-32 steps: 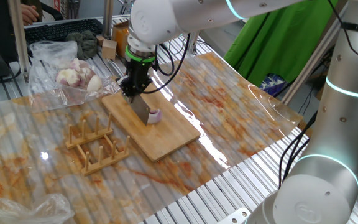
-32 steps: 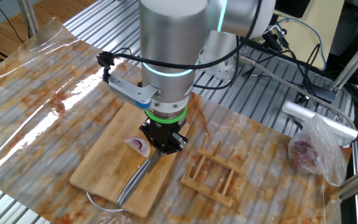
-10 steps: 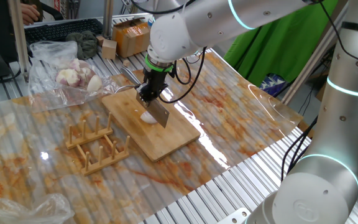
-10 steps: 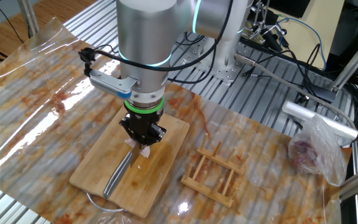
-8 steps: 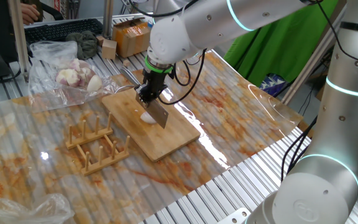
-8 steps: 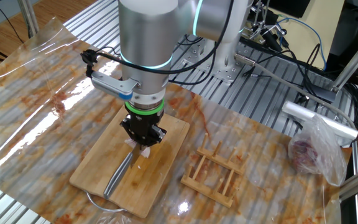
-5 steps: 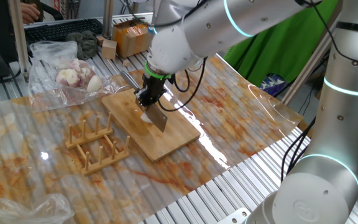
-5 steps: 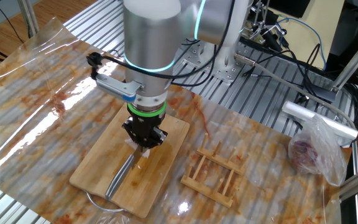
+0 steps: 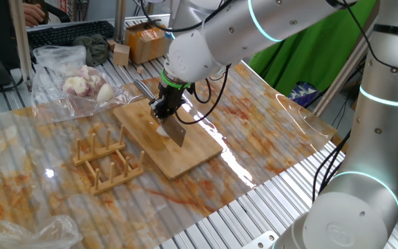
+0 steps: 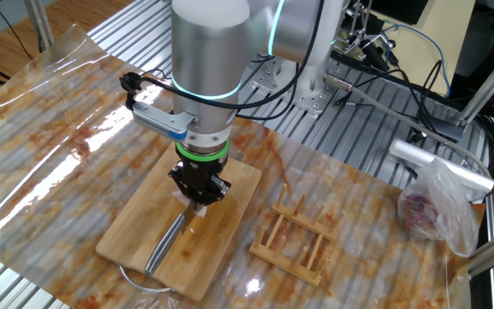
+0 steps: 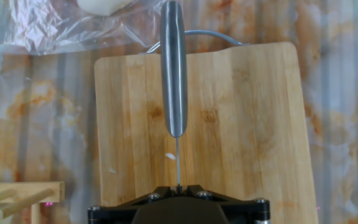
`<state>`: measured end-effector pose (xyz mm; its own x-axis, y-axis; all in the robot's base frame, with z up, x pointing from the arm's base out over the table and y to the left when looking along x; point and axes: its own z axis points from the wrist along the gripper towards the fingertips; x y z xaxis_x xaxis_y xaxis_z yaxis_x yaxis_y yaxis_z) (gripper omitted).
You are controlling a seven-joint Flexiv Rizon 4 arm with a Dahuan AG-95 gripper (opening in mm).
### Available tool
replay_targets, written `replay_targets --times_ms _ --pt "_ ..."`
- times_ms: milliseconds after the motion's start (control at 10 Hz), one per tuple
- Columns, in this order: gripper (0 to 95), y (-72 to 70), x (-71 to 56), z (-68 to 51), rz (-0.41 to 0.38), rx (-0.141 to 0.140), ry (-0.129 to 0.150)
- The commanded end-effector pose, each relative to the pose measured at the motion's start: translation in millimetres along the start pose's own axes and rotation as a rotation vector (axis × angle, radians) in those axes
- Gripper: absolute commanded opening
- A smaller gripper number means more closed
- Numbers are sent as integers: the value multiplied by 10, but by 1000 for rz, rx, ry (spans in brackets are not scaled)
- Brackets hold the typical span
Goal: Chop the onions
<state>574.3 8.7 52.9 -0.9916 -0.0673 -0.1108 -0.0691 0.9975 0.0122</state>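
Metal slats under a stained plastic sheet make the counter [image 9: 268,131]. On it lies the board [image 9: 185,155], and the tool [image 10: 199,204] is clamped on a knife [image 11: 173,74] above it. The onion [image 10: 178,199] sits under the tool, mostly hidden; it looks light, wet and slippery, so the blade should pin it, not fingers. Nearby are a rack [image 9: 106,160] and a bag [image 9: 74,79]; neither blocks the cut.

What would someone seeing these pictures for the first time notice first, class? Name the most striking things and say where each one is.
The big white and silver robot arm dominates, reaching down over the middle of the table. Its gripper is shut on a steel knife above a bamboo cutting board, blade edge down. Beside the board stands a small wooden rack, and a clear plastic bag of peeled bulbs lies near the table's edge.
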Motion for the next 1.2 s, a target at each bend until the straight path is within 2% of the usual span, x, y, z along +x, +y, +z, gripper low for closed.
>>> replay_targets --times_ms 100,200,300,500,800,1000,1100,1200 --pt "0 -9 16 32 1 -13 6" --pt "0 -15 36 122 1 -14 -6" --pt "0 -19 44 158 3 -16 -9" --pt "0 -4 40 145 10 -28 -9" --pt "0 2 39 145 11 -23 -10" --pt "0 9 37 86 14 -28 5" --pt "0 6 46 125 14 -27 -6" --pt "0 -7 74 239 14 -22 -24"
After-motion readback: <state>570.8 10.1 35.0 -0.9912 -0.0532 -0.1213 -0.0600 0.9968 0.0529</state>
